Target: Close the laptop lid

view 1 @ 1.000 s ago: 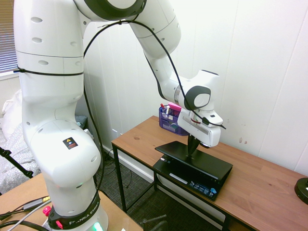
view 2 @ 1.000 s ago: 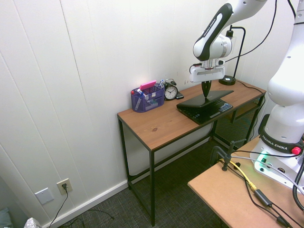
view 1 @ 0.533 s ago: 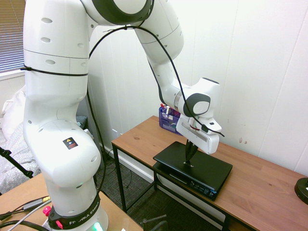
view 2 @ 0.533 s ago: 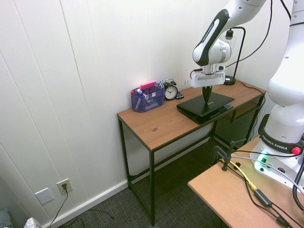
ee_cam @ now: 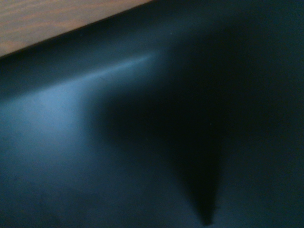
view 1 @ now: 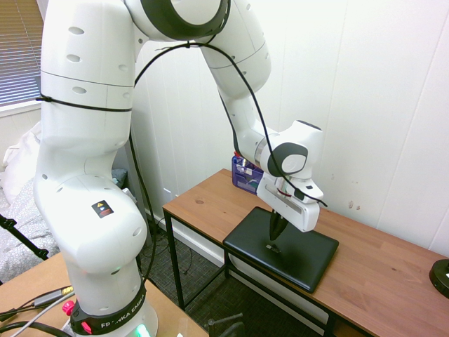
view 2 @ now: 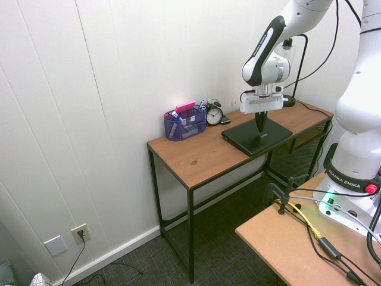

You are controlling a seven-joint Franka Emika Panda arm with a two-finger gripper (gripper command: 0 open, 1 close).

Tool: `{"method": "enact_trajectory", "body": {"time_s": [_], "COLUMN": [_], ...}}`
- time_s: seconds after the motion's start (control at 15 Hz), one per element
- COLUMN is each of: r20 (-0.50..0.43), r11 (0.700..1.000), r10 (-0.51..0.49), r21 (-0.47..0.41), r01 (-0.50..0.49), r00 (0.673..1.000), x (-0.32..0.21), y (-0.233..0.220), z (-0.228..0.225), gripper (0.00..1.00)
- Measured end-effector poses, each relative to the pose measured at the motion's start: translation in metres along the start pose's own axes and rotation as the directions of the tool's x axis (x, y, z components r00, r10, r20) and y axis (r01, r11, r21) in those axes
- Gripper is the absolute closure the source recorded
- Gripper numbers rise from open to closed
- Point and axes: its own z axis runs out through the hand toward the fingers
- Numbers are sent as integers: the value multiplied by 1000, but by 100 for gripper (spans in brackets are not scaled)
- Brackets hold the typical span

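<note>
The laptop lid (view 1: 302,251) is a matte-black panel lying flat on the laptop's base on the wooden desk (view 1: 210,200); no keyboard shows. My gripper (view 1: 275,241) is shut, its joined fingertips pointing down and touching the lid's top near its middle. From the other side, the gripper (view 2: 260,127) stands upright on the lid (view 2: 247,136). The wrist view is filled by the blurred dark lid (ee_cam: 95,156), with a strip of desk wood (ee_cam: 57,16) at one corner.
A blue mesh organiser (view 2: 184,122) with pens and a pink item stands at the desk's back by the wall, next to a small alarm clock (view 2: 214,114). A black desk lamp (view 2: 289,100) stands at the desk's far end. A second wooden table (view 2: 303,250) is close by.
The lid has dropped from partly raised to flat on the base. My shut gripper went down with it, staying on its top.
</note>
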Motion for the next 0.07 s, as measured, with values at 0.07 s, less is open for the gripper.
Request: {"method": "enact_trajectory", "body": {"time_s": [0.07], "r20": [-4], "r11": [1000], "r10": [2], "r21": [5], "r01": [-2], "r00": [1000], "x": [1], "y": [0], "z": [-2], "gripper": [100]}}
